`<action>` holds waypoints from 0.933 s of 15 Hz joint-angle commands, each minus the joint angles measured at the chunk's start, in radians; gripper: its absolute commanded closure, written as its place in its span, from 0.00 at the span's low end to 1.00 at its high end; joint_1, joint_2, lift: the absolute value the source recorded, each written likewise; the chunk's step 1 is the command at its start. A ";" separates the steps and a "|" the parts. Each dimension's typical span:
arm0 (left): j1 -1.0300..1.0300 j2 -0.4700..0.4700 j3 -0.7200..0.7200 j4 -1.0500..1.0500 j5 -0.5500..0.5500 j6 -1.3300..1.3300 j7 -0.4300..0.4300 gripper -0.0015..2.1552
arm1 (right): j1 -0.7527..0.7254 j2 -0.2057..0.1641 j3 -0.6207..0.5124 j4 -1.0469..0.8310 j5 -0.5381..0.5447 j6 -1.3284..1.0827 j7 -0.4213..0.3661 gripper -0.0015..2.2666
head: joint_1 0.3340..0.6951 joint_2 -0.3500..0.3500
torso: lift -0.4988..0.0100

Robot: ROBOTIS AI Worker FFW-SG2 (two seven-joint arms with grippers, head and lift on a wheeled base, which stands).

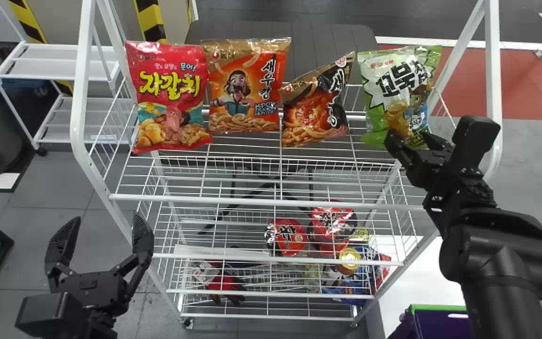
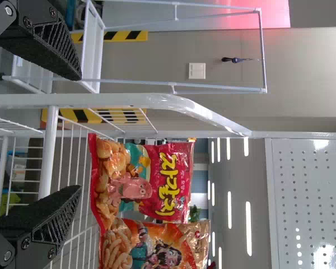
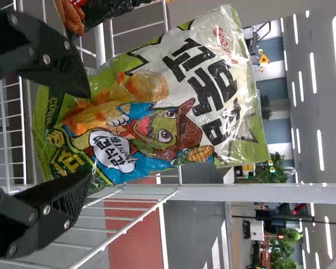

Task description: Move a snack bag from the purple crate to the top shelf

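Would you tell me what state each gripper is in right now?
Left gripper: open, holding nothing.
Right gripper: open, its fingers spread at the lower end of the green and white snack bag.

Ceiling lights (image 3: 320,150) shine bright white; the green snack bag (image 3: 173,101) glints.

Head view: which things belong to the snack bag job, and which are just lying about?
Job: green-and-white bag, right gripper at its lower end, top shelf, purple crate.

Lying about: red bag, orange bag, black bag on that shelf; red tubs lower down.
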 commanded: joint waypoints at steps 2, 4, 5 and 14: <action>0.000 0.002 0.000 -0.001 0.000 0.000 0.000 0.06 | 0.020 0.001 0.007 -0.014 -0.001 0.002 0.000 0.07 | 1.00 0.44 | 0.98; 0.002 0.002 0.000 -0.003 0.000 0.000 0.000 0.06 | 0.054 0.001 0.010 -0.058 -0.001 0.005 0.000 0.07 | 1.00 0.45 | 0.98; 0.003 0.002 0.000 -0.006 0.000 0.000 0.000 0.06 | 0.083 0.001 0.016 -0.098 0.000 0.008 0.002 0.07 | 1.00 0.45 | 0.98; 0.018 0.008 0.000 -0.036 -0.005 0.018 0.002 0.06 | 0.497 0.001 0.159 -0.462 0.091 -0.201 0.002 0.07 | 1.00 0.55 | 0.98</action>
